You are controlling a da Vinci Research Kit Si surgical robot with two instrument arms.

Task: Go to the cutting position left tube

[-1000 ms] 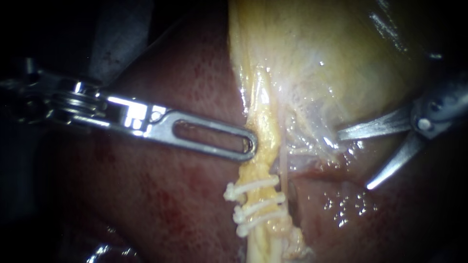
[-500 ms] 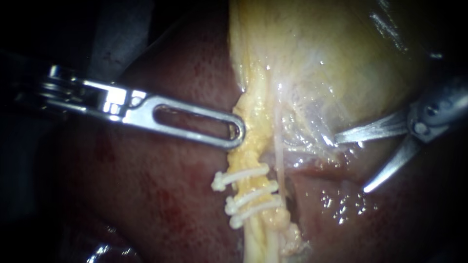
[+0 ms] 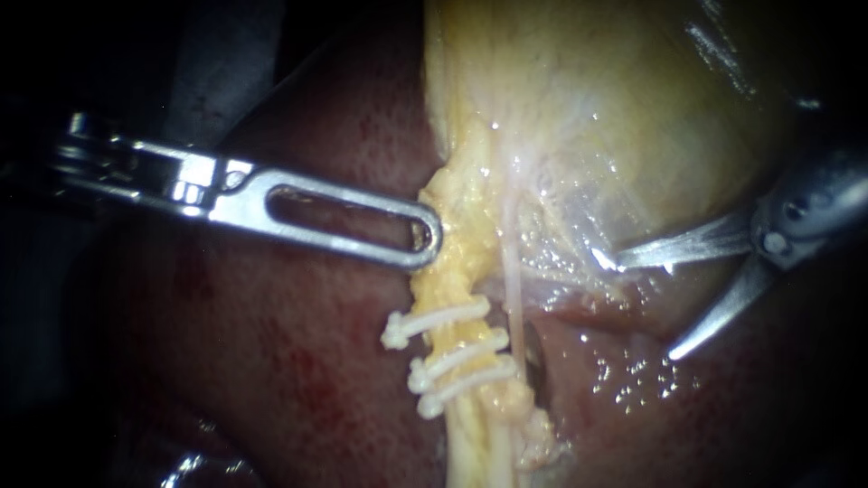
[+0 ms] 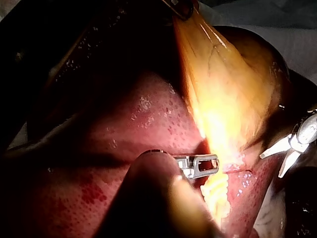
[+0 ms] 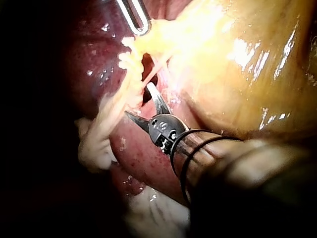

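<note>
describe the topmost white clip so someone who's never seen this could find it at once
Below the pale gallbladder a yellow tube runs down over the red liver, crossed by three white clips. Yours is the topmost clip, nearest the left instrument; the other two lie below it.

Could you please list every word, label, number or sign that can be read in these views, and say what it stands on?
There is one to quote.
On the liver, the gallbladder and the white clips: no writing of any kind.
On the left instrument: nothing readable on the metal in any view.
On the right instrument: the letters "IS" on the metal joint.
</note>
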